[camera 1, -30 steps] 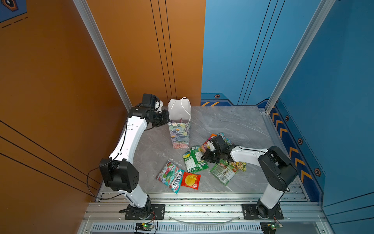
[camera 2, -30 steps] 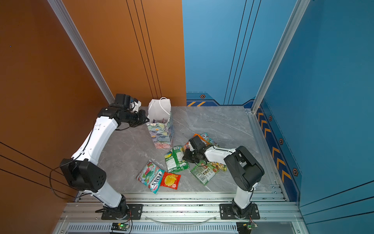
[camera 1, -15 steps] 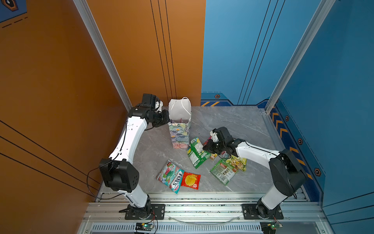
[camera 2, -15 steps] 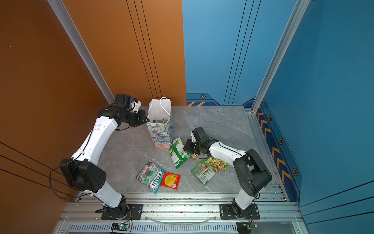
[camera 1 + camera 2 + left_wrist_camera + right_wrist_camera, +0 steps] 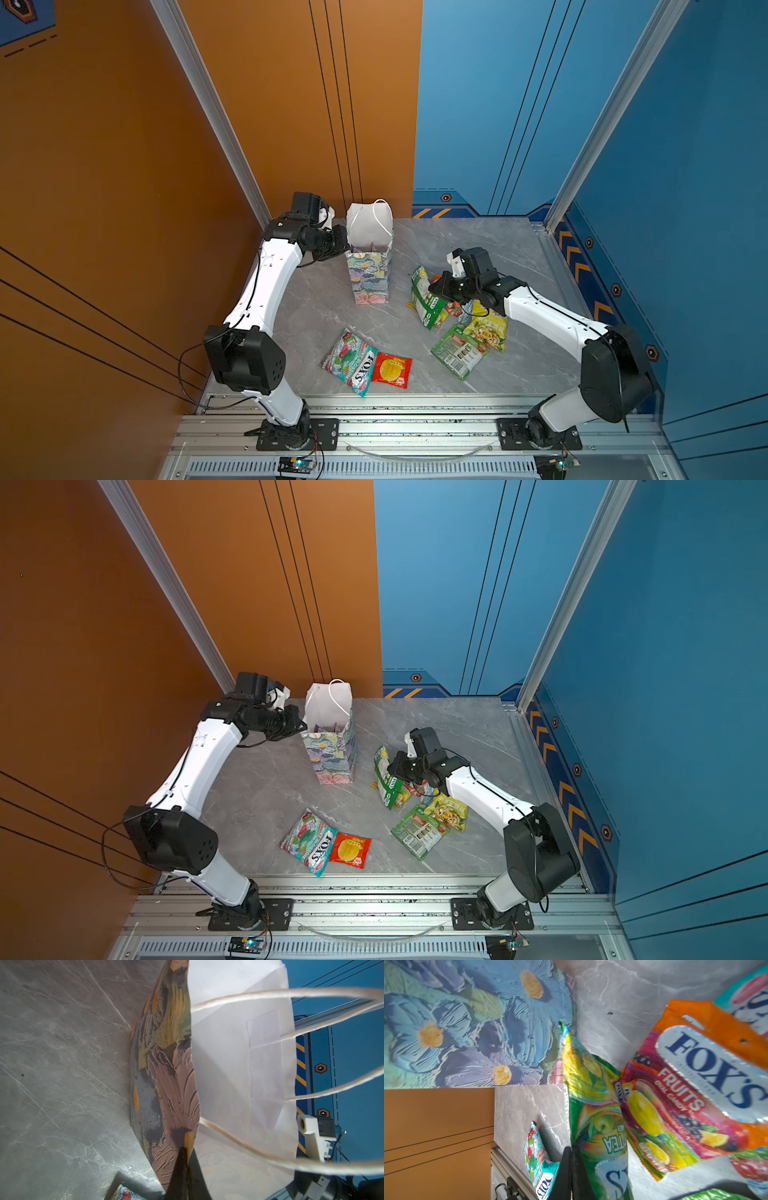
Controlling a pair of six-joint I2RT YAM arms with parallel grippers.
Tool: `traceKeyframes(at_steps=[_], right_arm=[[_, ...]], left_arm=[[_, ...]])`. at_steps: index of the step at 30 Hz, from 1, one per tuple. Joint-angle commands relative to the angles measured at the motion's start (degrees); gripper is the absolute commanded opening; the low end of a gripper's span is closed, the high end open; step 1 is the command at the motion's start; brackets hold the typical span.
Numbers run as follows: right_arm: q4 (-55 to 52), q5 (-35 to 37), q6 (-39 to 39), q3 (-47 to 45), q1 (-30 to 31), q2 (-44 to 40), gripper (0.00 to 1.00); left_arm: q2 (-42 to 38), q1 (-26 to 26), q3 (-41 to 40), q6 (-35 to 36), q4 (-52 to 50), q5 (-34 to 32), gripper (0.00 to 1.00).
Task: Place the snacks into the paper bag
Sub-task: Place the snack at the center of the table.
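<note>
green packet (image 5: 424,300) and paper bag (image 5: 369,276) both upright.

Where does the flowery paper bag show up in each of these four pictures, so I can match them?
In a top view: the paper bag stands on the table, toward the back.
In a top view: paper bag, same spot, mouth open upward.
Left wrist: paper bag close up, floral wall and white inside.
Right wrist: paper bag, blue-flowered wall behind the green packet.
Shared landmark: teal FOX'S packet.
</note>
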Motion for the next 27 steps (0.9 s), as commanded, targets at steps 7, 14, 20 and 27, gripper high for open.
traceKeyframes(at_steps=[7,14,20,27], right_arm=[[10.0,-2.56,3.4,-10.4,-5.79,-0.58,0.0],[16.48,-5.22,6.16,-14.36,-7.47,2.36,0.16],[19.51,-6.19,7.15,-15.32,-7.53,5.23,0.32],[21.68,-8.56,7.52,-14.92,-6.85,7.43,0.34]], left_arm=[[-1.02,-0.18,-0.19,-0.55,0.49,1.73,0.0],[-0.3,-0.38,0.59,-0.66,0.48,2.01,0.0],[-0.37,-0.37,0.49,-0.64,0.53,1.88,0.0],[0.04,-0.33,0.86,-0.63,0.51,1.98,0.0]])
